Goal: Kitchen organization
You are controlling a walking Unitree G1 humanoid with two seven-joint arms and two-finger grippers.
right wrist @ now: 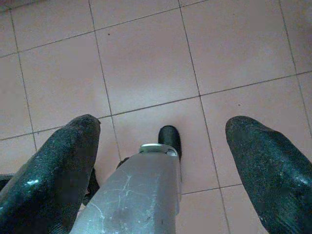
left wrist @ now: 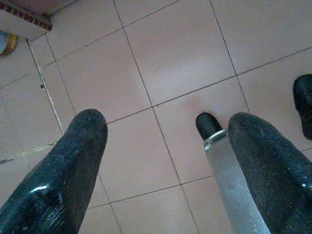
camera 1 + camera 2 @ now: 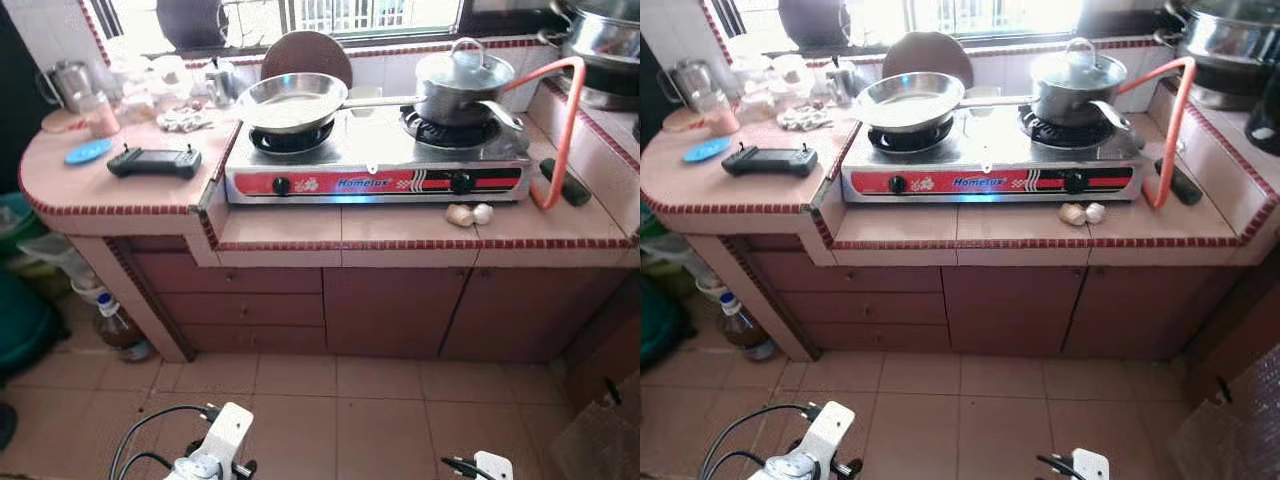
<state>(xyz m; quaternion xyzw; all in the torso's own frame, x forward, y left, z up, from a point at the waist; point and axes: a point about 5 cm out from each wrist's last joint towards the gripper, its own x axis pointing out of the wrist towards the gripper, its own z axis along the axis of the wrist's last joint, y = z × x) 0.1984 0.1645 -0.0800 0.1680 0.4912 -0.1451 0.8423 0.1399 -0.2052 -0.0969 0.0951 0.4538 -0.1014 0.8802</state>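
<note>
Hanging low over the tiled floor (image 1: 146, 63), the left tool (image 2: 165, 146) and right tool (image 1: 161, 146) both have fingers spread apart, holding nothing. Ahead, the bench (image 3: 400, 225) carries a two-burner stove (image 3: 375, 165) with a frying pan (image 3: 290, 100) and a lidded pot (image 3: 462, 85).

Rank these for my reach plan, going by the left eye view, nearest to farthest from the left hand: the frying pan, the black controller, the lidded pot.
The left hand hangs low over the floor, bottom left.
1. Black controller, on the counter left of the stove.
2. Frying pan, on the left burner.
3. Lidded pot, on the right burner.
</note>
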